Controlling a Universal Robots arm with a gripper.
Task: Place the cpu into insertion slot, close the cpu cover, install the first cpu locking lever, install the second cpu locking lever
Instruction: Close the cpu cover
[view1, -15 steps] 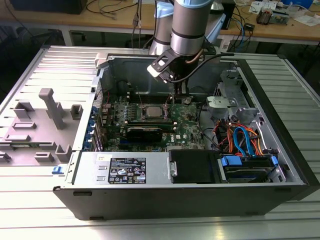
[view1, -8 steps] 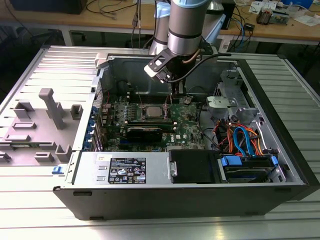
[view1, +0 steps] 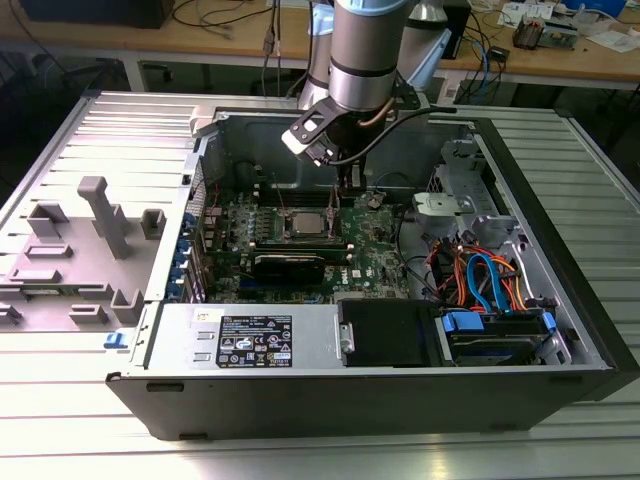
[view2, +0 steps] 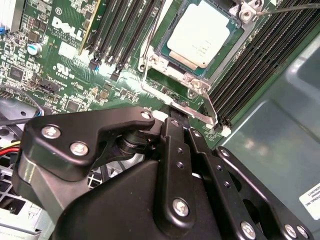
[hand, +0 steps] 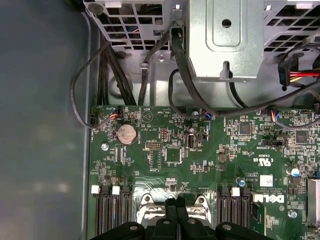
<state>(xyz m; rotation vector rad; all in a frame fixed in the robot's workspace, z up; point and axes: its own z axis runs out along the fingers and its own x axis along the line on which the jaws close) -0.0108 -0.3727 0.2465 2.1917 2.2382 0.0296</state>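
Chip (view2: 200, 35) seated, gripper (view1: 345, 185) at cover (view2: 160, 91)
Upper-centre of the exterior view; we judge its pressed-together fingers (hand: 171, 212) suit pushing.

cpu (view2: 200, 32): silvery sq chip, lies flat, seated in insertion slot (view2: 161, 47) on green board. cpu cover (view2: 195, 110): thin silvery frame, tilted up at slot edge, not over chip.

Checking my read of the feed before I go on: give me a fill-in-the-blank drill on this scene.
1. The cpu lies in the insertion ___, silvery top up.
2. The circuit board around it is ___.
3. The gripper hangs over that board inside the open computer ___.
Missing words: slot; green; case.
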